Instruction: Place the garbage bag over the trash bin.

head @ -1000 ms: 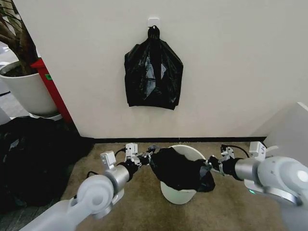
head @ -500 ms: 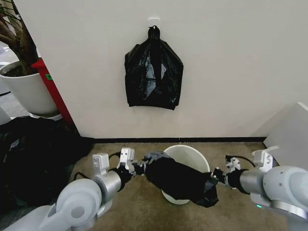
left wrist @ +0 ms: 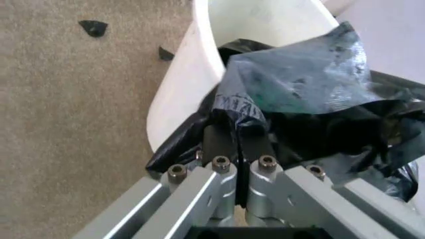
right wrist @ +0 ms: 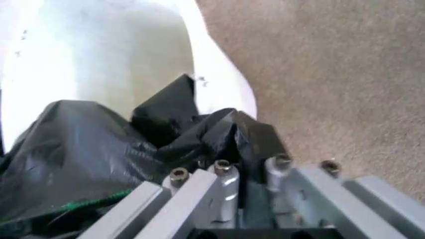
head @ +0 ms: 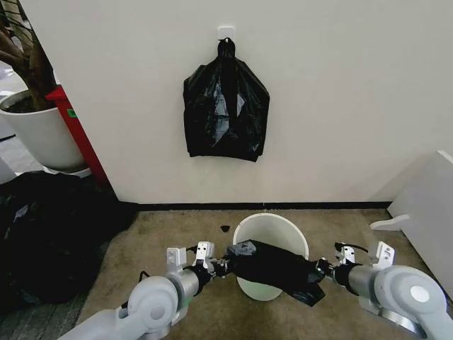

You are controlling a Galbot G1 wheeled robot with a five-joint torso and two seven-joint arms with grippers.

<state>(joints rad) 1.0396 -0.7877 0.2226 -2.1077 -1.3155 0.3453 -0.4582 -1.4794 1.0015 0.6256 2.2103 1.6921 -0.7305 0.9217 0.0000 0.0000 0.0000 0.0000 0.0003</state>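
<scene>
I have the thin, glossy black plastic garbage bag (head: 276,267) stretched between both tools, lying across the near rim of the small round cream-white plastic trash bin (head: 271,230) on the brown carpet floor (head: 177,234). My left tool (head: 225,266) has its fingers (left wrist: 219,144) pressed together on one bunched end of the bag, which sits just beyond the fingertips against the bin's outer wall. My right tool (head: 320,270) pinches the opposite end at the bin's other side, the crumpled plastic heaped directly ahead of it over the rim.
</scene>
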